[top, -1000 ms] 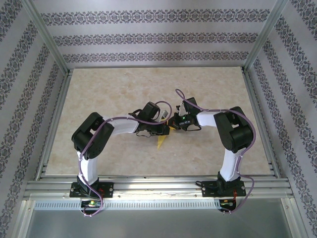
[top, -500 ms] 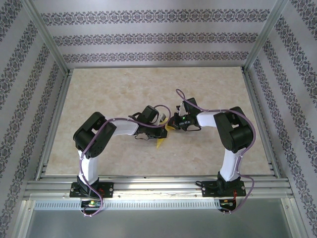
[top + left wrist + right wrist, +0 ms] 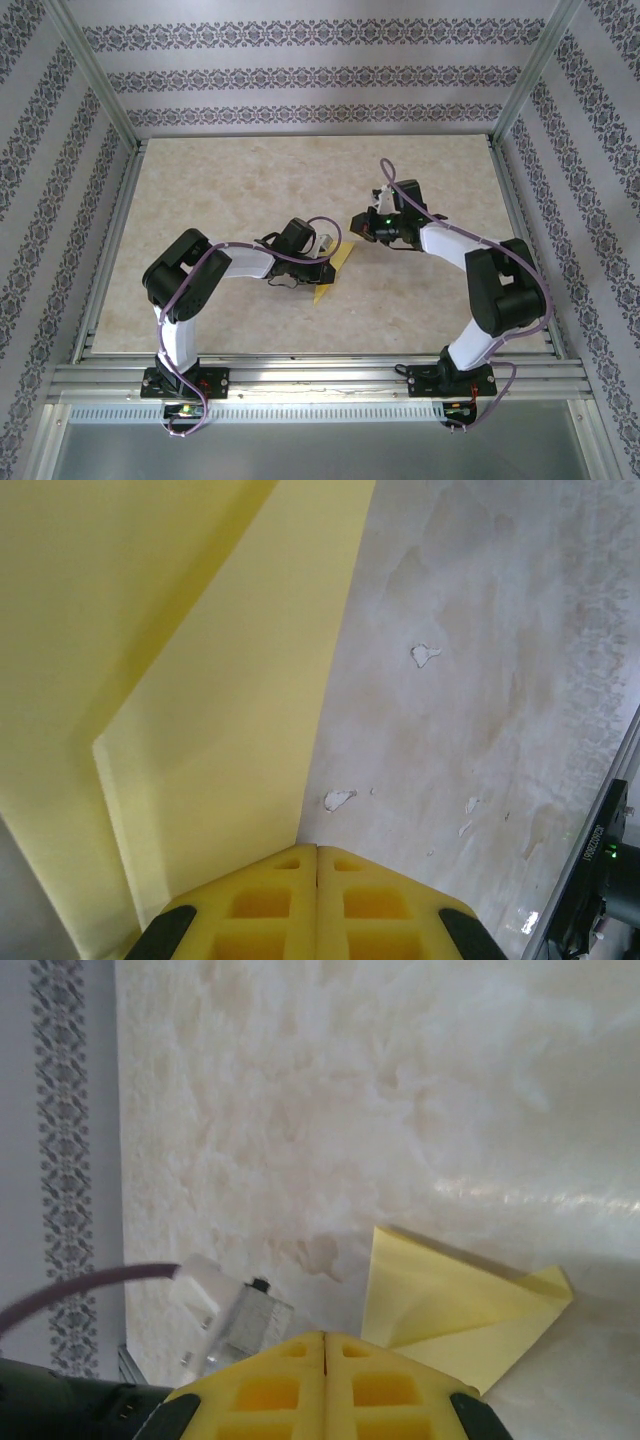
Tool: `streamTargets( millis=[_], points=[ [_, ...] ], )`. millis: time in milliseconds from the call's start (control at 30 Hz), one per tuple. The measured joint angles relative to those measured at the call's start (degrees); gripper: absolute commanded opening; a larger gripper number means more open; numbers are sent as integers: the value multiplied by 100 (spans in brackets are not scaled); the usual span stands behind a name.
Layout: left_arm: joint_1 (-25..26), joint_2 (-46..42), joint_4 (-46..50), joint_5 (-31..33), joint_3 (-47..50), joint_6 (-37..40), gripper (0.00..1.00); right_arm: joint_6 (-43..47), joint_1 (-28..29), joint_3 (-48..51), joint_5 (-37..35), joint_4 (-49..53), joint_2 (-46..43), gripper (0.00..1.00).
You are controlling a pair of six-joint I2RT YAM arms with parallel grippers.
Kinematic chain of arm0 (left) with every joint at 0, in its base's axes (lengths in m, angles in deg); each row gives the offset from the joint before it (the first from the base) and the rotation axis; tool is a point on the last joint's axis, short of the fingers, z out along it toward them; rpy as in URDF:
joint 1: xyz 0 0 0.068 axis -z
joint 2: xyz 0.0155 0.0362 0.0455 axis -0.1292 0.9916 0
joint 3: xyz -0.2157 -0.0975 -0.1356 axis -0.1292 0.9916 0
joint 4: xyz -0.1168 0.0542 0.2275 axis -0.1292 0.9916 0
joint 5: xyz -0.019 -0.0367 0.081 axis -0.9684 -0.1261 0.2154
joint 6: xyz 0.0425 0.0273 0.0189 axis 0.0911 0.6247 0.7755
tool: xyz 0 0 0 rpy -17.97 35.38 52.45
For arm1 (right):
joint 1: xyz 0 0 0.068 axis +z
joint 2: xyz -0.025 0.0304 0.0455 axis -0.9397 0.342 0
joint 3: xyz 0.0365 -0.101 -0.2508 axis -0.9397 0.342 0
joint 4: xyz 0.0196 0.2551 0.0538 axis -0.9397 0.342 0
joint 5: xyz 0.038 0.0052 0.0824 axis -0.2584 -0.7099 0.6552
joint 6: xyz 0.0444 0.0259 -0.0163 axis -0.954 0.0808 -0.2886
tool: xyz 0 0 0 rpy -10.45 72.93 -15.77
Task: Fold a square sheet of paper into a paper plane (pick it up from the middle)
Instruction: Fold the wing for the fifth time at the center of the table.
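Mid-table, my L claw (image 3: pixel 317 858), pads pressed together, sat at the folded paper (image 3: pixel 200 730) edge, prob. pinning it; R claw (image 3: pixel 325 1345), closed too, hung clear.

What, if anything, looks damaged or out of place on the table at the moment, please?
Small white chips dot the table beside the folded yellow paper in the left wrist view, as if the surface coating had flaked off. The paper shows no tear that I can see, and nothing is spilled.
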Motion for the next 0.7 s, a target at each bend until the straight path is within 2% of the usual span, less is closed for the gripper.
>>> streamTargets(
  millis=[267,567,700],
  points=[
    [0,0,0,0,0,-24,0,166,466,278,-2,35,656,2],
    [0,-28,-39,0,48,-28,0,208,-33,105,125,4,1191,2],
    [0,-44,-92,2,90,-68,0,208,-254,-109,-74,46,1276,2]
  ],
)
